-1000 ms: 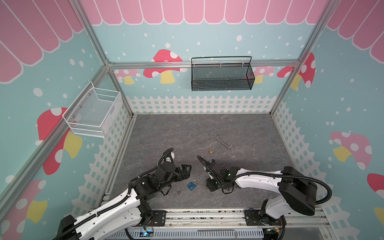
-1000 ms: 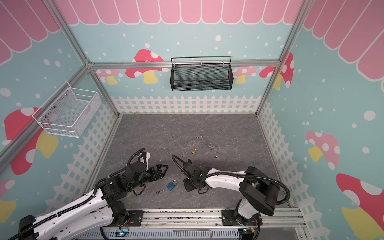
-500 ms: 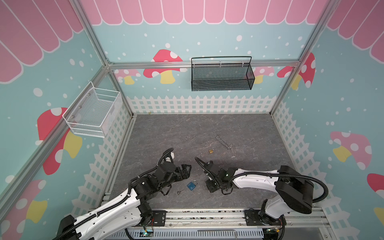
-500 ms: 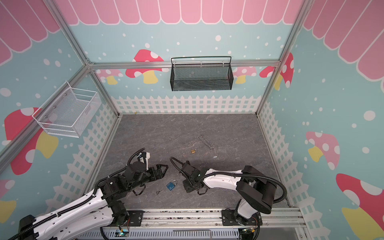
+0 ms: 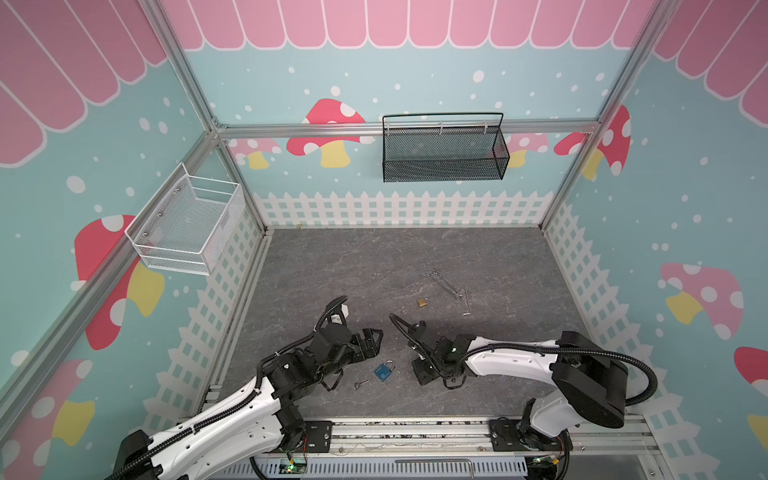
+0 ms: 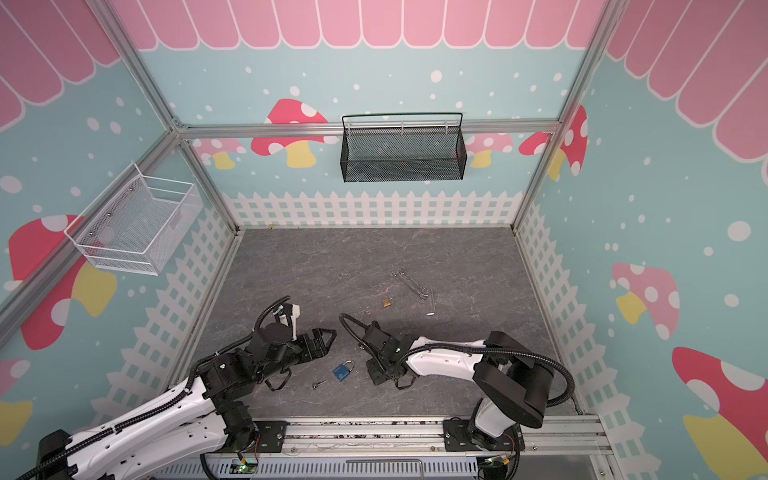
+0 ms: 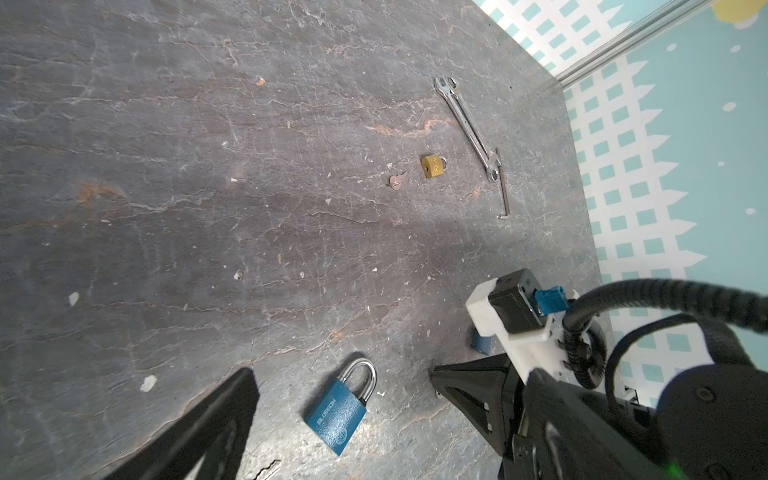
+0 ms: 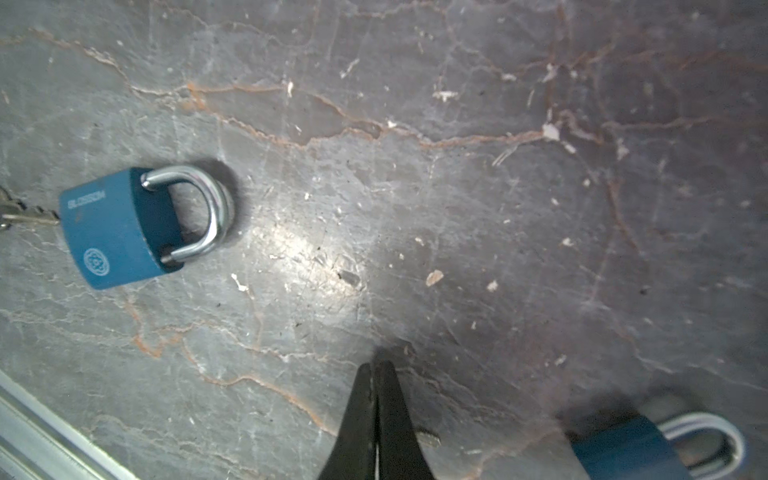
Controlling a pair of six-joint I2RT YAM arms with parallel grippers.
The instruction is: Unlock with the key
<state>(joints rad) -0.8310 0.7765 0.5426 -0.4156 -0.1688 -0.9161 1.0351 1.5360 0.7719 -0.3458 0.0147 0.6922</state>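
Pinching fully shut within the last second, from part-open: right gripper (image 8: 376, 372), low over the slate floor (image 8: 457, 208), seen closed tip to tip. Poking out beside one finger, a small metal stub (image 8: 428, 438); impossible to say whether gripped or merely lying there. Close by, half out of the wrist view, a second blue padlock (image 8: 619, 455). Hovering opposite, spread wide and holding nothing: left gripper (image 5: 376, 343). Lying flat between the two, untouched, the blue padlock (image 5: 384, 371), shackle seated in the body. Just beside its base, the key (image 5: 361, 383), not in the keyway. Judged from that, unlocking not yet begun; the closing perhaps a grab at some other small key, perhaps a miss. No reach toward this key either way. Farther back, well apart from both arms: brass padlock (image 5: 422, 302) with a tiny key (image 7: 395, 181) near it, two wrenches (image 5: 444, 282), a hex key (image 5: 467, 305).
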